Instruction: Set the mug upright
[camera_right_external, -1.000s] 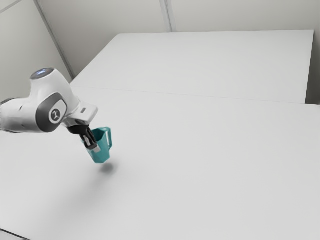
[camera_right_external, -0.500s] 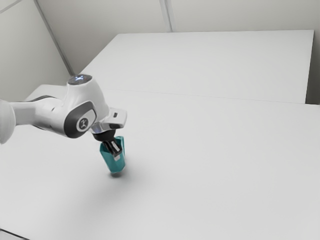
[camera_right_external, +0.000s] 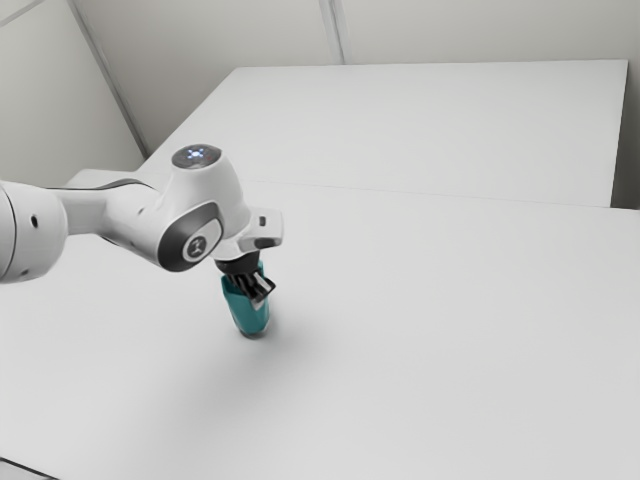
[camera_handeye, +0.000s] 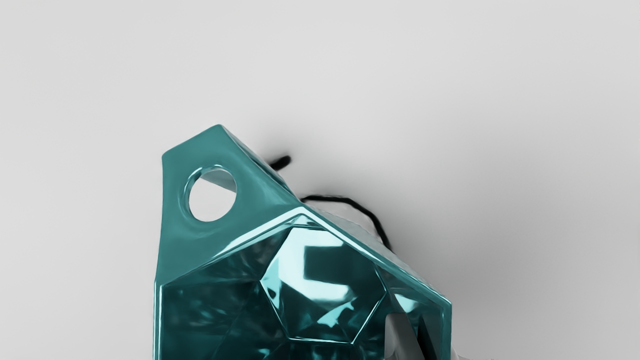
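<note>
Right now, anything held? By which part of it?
The mug; the end effector grips its side wall, away from the handle, one finger inside, the other outside.

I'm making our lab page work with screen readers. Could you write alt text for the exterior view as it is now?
A white Franka arm reaches in from the exterior view's left, its black two-finger gripper holding a teal mug near the rim. The mug is close to upright, its base at or just above a white table.
</note>
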